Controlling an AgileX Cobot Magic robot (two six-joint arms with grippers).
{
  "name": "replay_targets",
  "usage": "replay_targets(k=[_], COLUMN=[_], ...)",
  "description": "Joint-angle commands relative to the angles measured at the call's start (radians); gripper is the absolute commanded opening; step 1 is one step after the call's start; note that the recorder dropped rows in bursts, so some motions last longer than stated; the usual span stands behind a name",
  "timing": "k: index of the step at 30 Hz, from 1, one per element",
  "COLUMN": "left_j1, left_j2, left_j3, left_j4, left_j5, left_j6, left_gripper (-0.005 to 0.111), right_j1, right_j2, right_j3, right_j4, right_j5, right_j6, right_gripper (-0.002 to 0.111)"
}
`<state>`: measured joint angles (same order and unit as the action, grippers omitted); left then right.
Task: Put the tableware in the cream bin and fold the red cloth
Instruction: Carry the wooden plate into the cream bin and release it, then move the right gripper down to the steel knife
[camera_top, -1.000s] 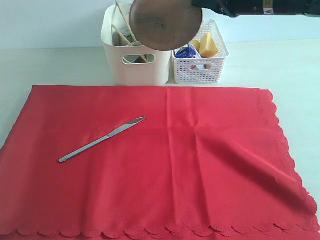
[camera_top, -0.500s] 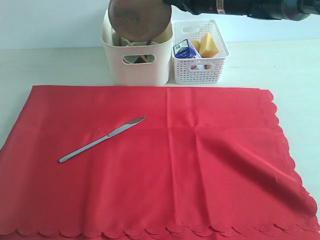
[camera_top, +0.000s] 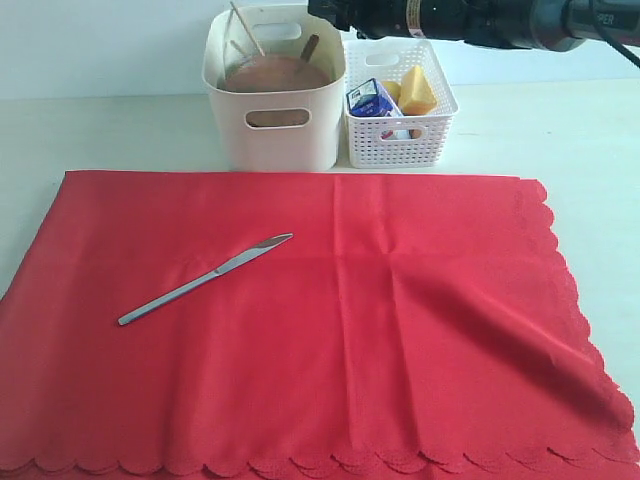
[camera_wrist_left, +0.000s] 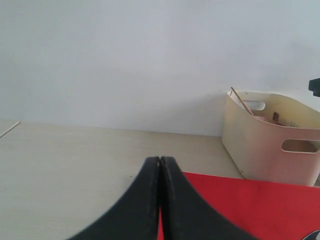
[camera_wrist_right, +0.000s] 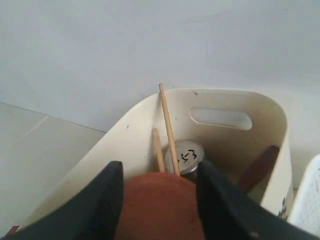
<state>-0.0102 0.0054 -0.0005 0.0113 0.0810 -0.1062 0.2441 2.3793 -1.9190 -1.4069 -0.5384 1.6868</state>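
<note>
With your right tool (camera_wrist_right: 159, 168) spread open over the round brown wooden plate (camera_wrist_right: 160, 210) lying inside the cream bin (camera_top: 285, 140), lift straight up, clear of the chopsticks (camera_wrist_right: 168, 125), then fetch the silver table knife (camera_top: 205, 278) off the red cloth (camera_top: 400, 330), your left tool (camera_wrist_left: 160, 165) being closed and empty.

One red cloth (camera_top: 330, 330), one knife (camera_top: 205, 279), two containers — cream bin (camera_top: 275, 148), white basket (camera_top: 400, 148) — two chopsticks (camera_wrist_right: 169, 130), one plate (camera_top: 275, 73), one cup (camera_wrist_right: 187, 154), one spoon (camera_wrist_right: 257, 167), one carton (camera_top: 372, 100), one cheese wedge (camera_top: 417, 90)
</note>
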Motion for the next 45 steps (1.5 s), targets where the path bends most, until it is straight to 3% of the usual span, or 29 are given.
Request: replay_targets(k=[1, 3, 9, 14, 18, 25, 36, 45], left_j1=[-0.002, -0.002, -0.002, -0.002, -0.002, -0.002, -0.002, -0.002], left_j2=[-0.005, -0.005, -0.005, -0.005, -0.005, -0.005, -0.005, -0.005], left_j3=[0.001, 0.001, 0.001, 0.001, 0.001, 0.001, 0.001, 0.001], left_j4=[-0.003, -0.003, -0.003, -0.003, -0.003, -0.003, -0.003, -0.003], left_j5=[-0.001, -0.001, -0.001, -0.001, -0.001, -0.001, -0.001, -0.001], left_j6=[-0.001, -0.001, -0.001, -0.001, -0.001, -0.001, -0.001, -0.001], left_gripper=[0.003, 0.003, 0.003, 0.003, 0.003, 0.003, 0.003, 0.003], right_j1=[0.006, 0.001, -0.027, -0.06, -0.065, -0.065, -0.058, 0.034], right_j2=[-0.004, -0.004, -0.029, -0.086, -0.142, -0.207, -0.362, -0.435], right_j3=[-0.006, -0.006, -0.007, -0.007, -0.003, 0.009, 0.303, 0.449], right_j4=[0.006, -0.011, -0.135, -0.33, -0.337, -0.337, -0.337, -0.337], right_j5=[-0.002, -0.048, -0.147, -0.239, -0.323, -0.491, -0.521, -0.504], right_j6=[0.003, 0.04, 0.081, 0.233, 0.262, 0.277, 0.169, 0.048], right_gripper=[0.063, 0.067, 0.065, 0.043, 0.022, 0.0, 0.0, 0.0])
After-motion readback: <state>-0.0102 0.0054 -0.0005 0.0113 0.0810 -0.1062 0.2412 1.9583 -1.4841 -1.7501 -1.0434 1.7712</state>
